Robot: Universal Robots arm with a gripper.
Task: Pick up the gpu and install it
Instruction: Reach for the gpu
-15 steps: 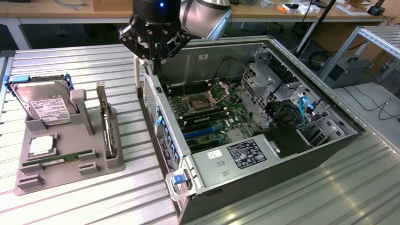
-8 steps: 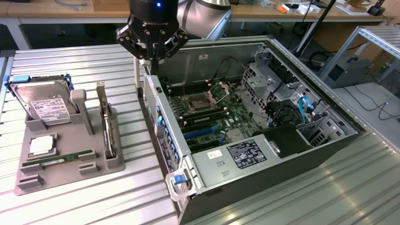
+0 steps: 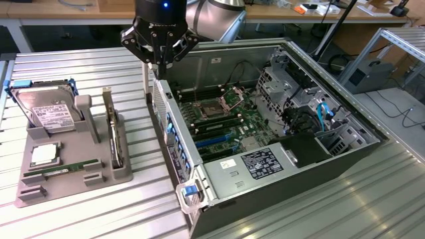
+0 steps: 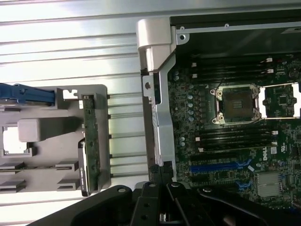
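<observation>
Grey plastic holder [image 3: 73, 174] lies on the ribbed metal table [image 3: 332, 209], below the pincer [image 3: 159, 63] and off toward the exterior view's left.

Pincer: fingers pressed together, nothing between them. It hangs above the side wall [image 3: 162, 114] of the open computer case [image 3: 279, 169].

Graphics card [image 3: 114, 137]: stands on its long edge in the holder slot nearest the pincer, well apart from it. Long axis runs level, roughly parallel to the case wall, with one flat face turned toward the case. Which end carries the bracket: cannot tell.

Farther from the pincer, in the same holder:
- a tall grey post [image 3: 86, 112] just beside the card
- a hard drive [image 3: 47, 112] propped up, white label showing
- a memory stick [image 3: 63, 169] standing on its long edge
- a square chip [image 3: 43, 154]

A strip of bare table separates card and case. The case wall stands between the card and the motherboard [image 3: 219, 124] with its open processor socket [image 3: 214, 105].
</observation>
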